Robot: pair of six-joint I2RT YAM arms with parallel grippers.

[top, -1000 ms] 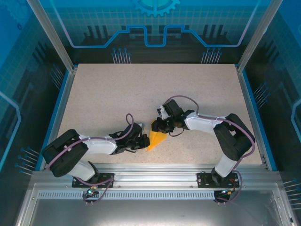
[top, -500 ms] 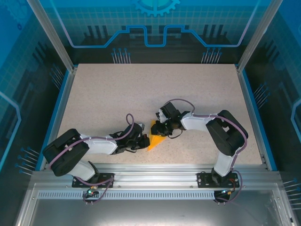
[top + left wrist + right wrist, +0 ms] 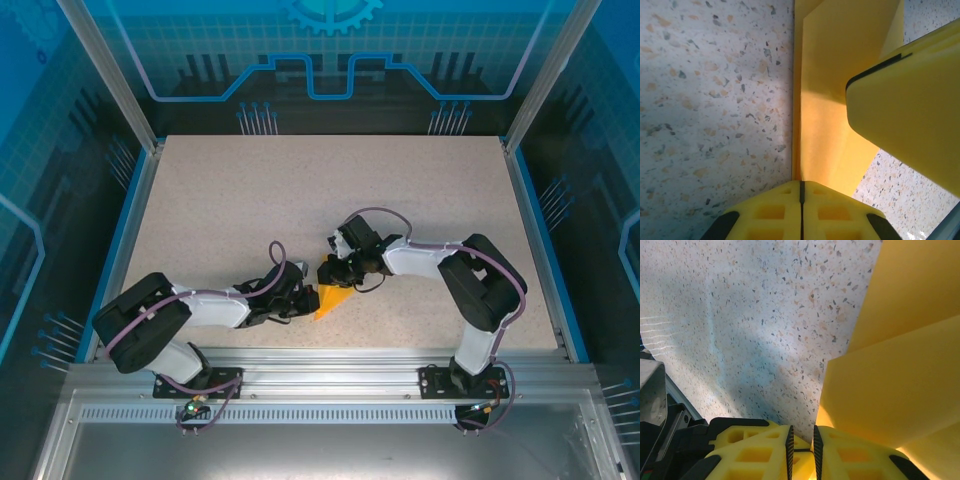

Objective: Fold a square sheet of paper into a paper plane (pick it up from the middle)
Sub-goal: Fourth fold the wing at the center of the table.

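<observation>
The sheet of paper, orange-yellow, is folded into a small pointed shape with its tip toward the near left. It lies on the speckled table between both grippers. My left gripper is at its left edge. In the left wrist view the paper's creased edge runs straight into the closed seam of my left gripper. My right gripper sits at the paper's far end. In the right wrist view its jaws stand a narrow gap apart with my left gripper's yellow fingertips showing between, and the paper's layers lie beside the right finger.
The speckled table stretches wide behind and to both sides of the paper. Blue rails border its sides and an aluminium rail runs along the near edge. The right gripper's yellow finger crosses the left wrist view.
The right gripper has slid a little to the left along the paper's far end and its arm has drawn in. The left gripper and the paper have hardly moved.
</observation>
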